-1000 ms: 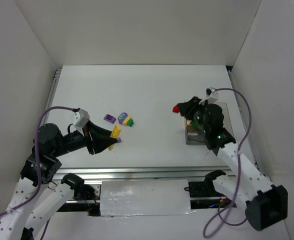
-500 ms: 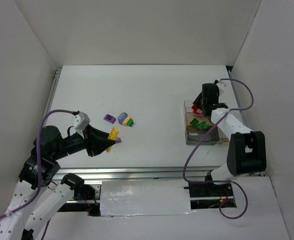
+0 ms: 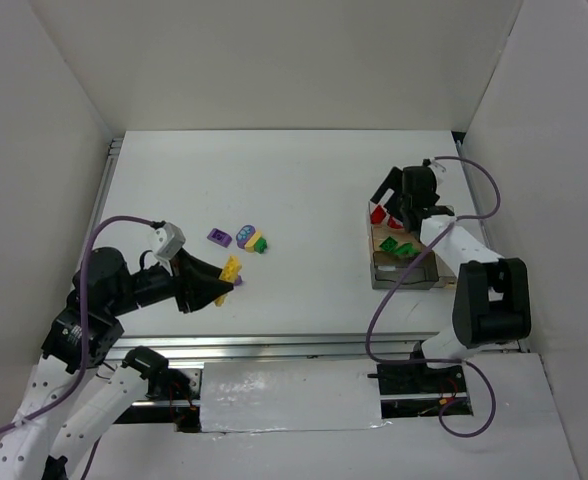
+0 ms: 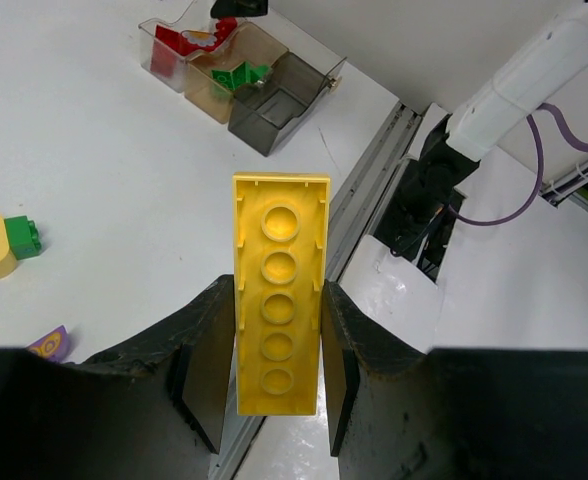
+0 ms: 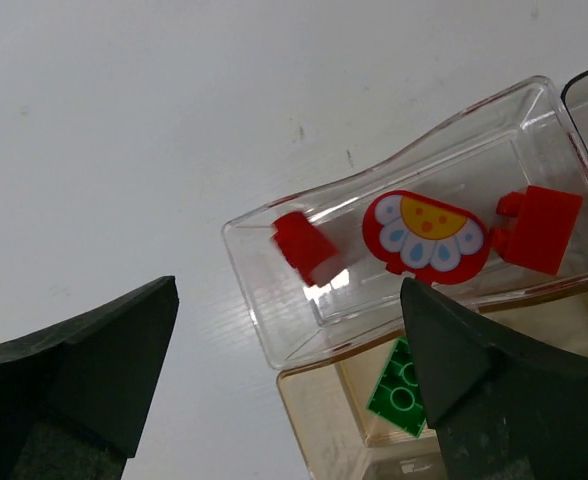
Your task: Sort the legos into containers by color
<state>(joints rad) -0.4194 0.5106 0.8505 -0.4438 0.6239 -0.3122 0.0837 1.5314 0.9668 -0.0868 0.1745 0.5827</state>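
My left gripper point(image 3: 217, 283) hovers high over the table's near left and is shut on a long yellow lego point(image 4: 279, 290) that sticks out forward between the jaws. My right gripper point(image 3: 395, 199) hangs open over the far end of the containers point(image 3: 375, 268), with nothing between its fingers point(image 5: 104, 350). Below it, the clear bin point(image 5: 264, 300) holds two red legos point(image 5: 304, 248) and a round red flower piece point(image 5: 426, 235). A green lego point(image 5: 404, 395) lies in the amber bin beside it. Loose purple point(image 3: 217, 236), rounded point(image 3: 244, 236) and green-and-yellow legos point(image 3: 258, 242) lie left of centre.
A metal rail point(image 3: 274, 345) runs along the table's near edge, with the arm bases in front of it. White walls close in the left, right and far sides. A purple cable point(image 3: 479, 185) loops beside the right arm, and a dark bin point(image 4: 279, 95) ends the container row.
My right gripper swung over the far bin with a red lego and opened; the lego now lies in the clear bin. The left arm with the yellow lego barely moved.
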